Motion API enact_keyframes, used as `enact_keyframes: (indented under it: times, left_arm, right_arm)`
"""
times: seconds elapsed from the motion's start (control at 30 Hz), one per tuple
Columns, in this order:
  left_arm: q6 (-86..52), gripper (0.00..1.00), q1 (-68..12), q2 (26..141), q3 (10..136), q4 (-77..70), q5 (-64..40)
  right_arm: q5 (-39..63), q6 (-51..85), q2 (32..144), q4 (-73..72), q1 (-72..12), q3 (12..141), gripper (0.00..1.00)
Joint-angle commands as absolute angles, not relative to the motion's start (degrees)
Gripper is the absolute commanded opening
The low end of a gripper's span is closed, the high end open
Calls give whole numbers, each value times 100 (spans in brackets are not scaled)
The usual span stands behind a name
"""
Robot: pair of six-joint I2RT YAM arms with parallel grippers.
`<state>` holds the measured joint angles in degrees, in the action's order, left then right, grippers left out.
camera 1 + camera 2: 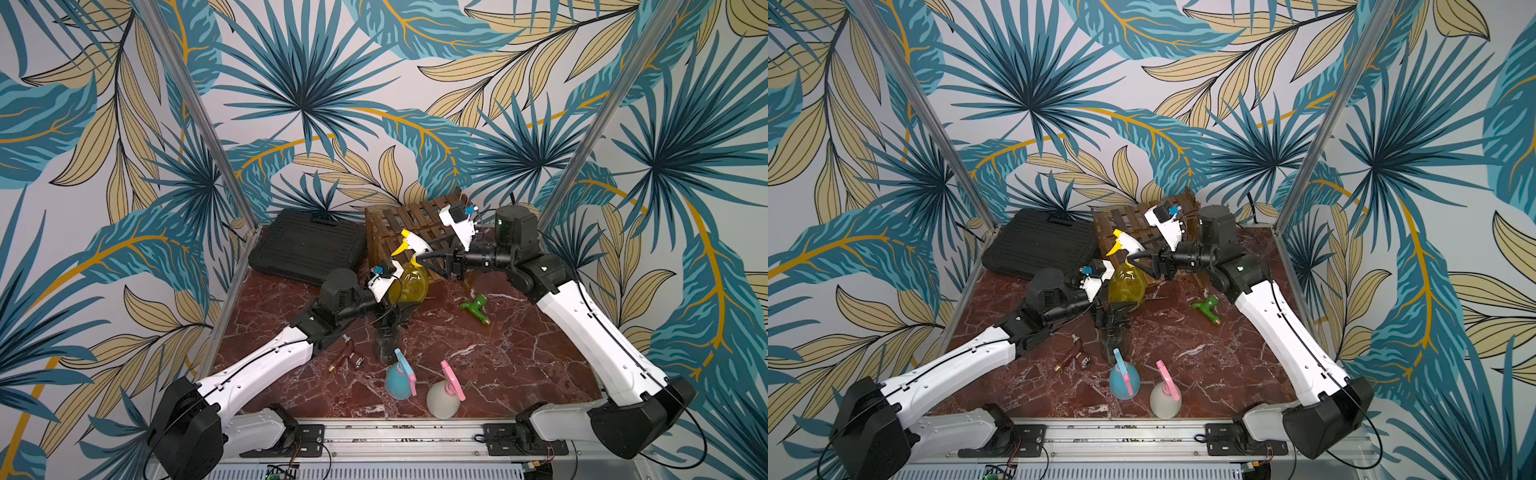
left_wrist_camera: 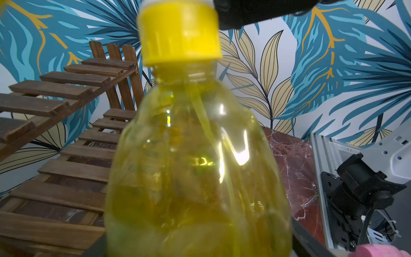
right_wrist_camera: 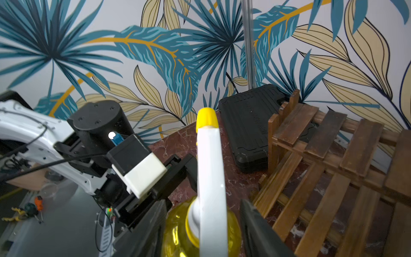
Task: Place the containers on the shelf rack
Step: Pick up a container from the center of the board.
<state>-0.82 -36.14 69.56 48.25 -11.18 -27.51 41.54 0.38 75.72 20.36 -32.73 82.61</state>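
- Left pincer [image 1: 401, 301] is closing around the yellow bottle [image 1: 409, 284] low, upright beside the rack [image 1: 415, 226], ready for shelving
- Right pincer [image 3: 203, 227], spread wide, straddles its neck, seemingly steadying a handover

Glossy translucent plastic yellow bottle [image 2: 198, 169], matt (rough) wooden rack [image 2: 66, 160], polished marble tabletop [image 1: 498, 365]

Case [image 1: 307, 245] left of rack [image 1: 409, 226] — nozzle [image 1: 477, 308] in front.
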Motion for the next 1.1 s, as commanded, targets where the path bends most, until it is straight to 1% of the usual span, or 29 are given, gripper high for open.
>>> enact_keyframes:
  times: [0.0, 0.1, 0.23, 0.37, 0.5, 0.57, 0.77, 0.97, 1.07]
  left_arm:
    - [-491, 84, -3492, 6970, 4814, -1671, -3089]
    - [-590, 84, -3447, 6986, 4790, -1786, -3199]
    - [-633, 84, -3432, 6990, 4791, -1843, -3270]
    - [-641, 85, -3423, 6987, 4790, -1846, -3261]
    - [-648, 85, -3404, 6987, 4790, -1838, -3216]
    - [-650, 85, -3396, 6987, 4790, -1815, -3182]
    - [-685, 85, -3377, 6987, 4790, -1811, -3089]
    - [-718, 85, -3361, 7003, 4788, -1810, -3034]
    - [-720, 85, -3360, 7013, 4781, -1819, -3049]
  right_arm:
    - [3627, 374, 7056, 844, -3291, 7701, 73]
    - [3576, 739, 6831, 76, -3288, 7312, 76]
    - [3575, 1267, 6928, -481, -3291, 7141, 75]
    - [3785, 1655, 7132, -857, -3296, 7123, 62]
    - [3994, 1835, 7292, -923, -3294, 7194, 45]
    - [4093, 1932, 7331, -981, -3295, 7197, 39]
    - [4310, 2043, 7462, -945, -3289, 7224, 33]
    - [4490, 2063, 7560, -862, -3293, 7256, 31]
    - [4500, 2036, 7592, -809, -3293, 7271, 27]
